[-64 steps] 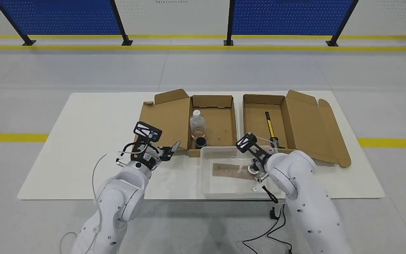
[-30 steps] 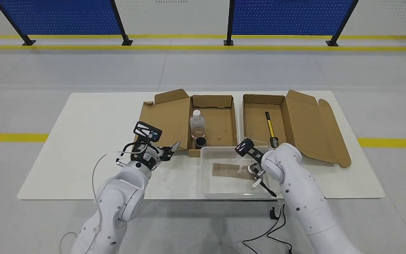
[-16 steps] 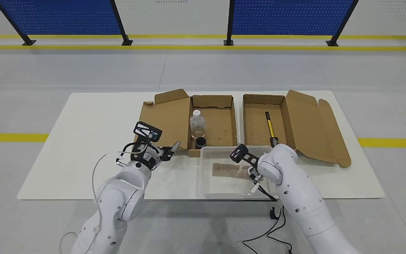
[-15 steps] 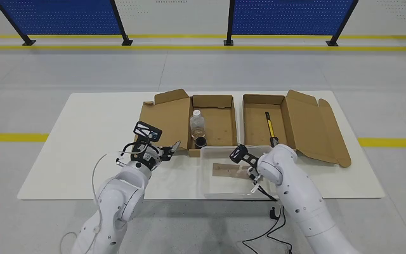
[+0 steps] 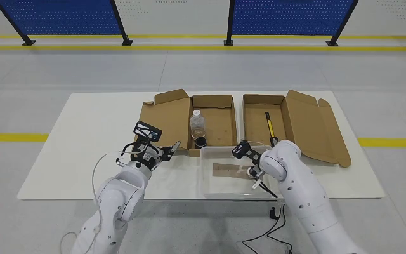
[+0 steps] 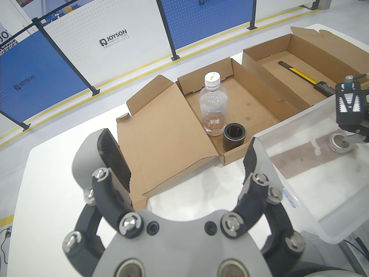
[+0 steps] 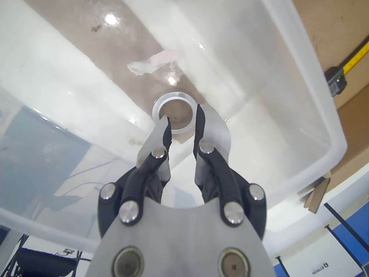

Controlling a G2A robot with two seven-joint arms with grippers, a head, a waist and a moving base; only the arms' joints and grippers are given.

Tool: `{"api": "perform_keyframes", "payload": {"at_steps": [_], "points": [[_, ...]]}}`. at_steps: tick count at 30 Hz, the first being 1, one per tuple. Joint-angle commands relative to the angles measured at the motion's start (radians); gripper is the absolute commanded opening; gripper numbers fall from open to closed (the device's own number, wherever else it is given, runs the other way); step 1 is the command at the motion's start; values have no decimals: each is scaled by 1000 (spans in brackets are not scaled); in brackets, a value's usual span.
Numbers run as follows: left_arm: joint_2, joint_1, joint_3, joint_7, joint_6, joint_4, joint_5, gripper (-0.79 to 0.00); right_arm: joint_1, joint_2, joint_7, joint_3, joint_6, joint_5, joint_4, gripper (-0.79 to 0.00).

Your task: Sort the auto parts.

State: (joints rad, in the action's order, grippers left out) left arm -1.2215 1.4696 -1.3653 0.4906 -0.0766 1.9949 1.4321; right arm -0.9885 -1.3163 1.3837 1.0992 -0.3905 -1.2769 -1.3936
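Note:
A silver metal ring (image 7: 173, 97) lies on the floor of the clear plastic bin (image 7: 259, 59) near the table's front edge. My right gripper (image 7: 183, 118) hangs just over the ring, fingers a little apart, and I see no hold on it. The left wrist view also shows that gripper (image 6: 350, 138) above the ring (image 6: 340, 144). My left gripper (image 6: 184, 157) stands wide open and empty over the table, beside the bin (image 6: 288, 122). From above, the right gripper (image 5: 252, 168) is in the bin (image 5: 216, 184) and the left gripper (image 5: 166, 152) is left of it.
The left cardboard box (image 5: 219, 124) holds a clear bottle (image 5: 197, 120) and a black cylinder (image 5: 200, 141). A yellow and black caliper (image 5: 270, 127) lies in the right box (image 5: 304, 127). Both boxes stand just behind the bin with open flaps.
My right arm has moved down inside the bin, ending over the ring. The left arm has kept still.

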Motion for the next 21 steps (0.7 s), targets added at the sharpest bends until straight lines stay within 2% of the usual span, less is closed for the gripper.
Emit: {"api": "perform_keyframes", "payload": {"at_steps": [1, 21], "points": [[0, 0, 0, 0, 0, 0, 0, 0, 6, 1, 1, -3, 0, 0, 21, -579], [0, 0, 0, 0, 0, 0, 0, 0, 68, -3, -41, -41, 22, 39, 151, -637]]}}
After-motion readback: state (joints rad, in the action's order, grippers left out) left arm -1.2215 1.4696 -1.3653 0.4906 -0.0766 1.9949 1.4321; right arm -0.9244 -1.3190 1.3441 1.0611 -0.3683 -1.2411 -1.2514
